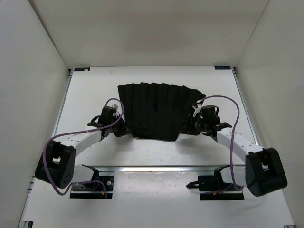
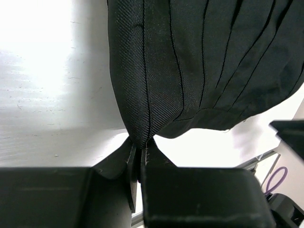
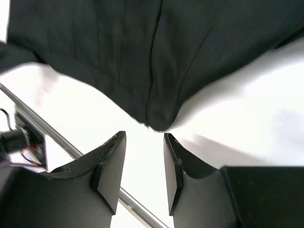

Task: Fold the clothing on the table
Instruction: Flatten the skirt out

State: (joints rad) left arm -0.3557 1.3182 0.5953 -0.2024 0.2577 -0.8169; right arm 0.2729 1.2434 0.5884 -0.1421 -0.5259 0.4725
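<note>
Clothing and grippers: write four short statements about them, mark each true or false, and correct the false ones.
1. The left gripper pinches a corner of the clothing. True.
2. The right gripper is clamped on the clothing. False: its jaws stand open, with the cloth's corner just beyond them.
3. The clothing is white. False: it is black; the table is white.
4. Seen from above, the clothing lies between the two grippers. True.
</note>
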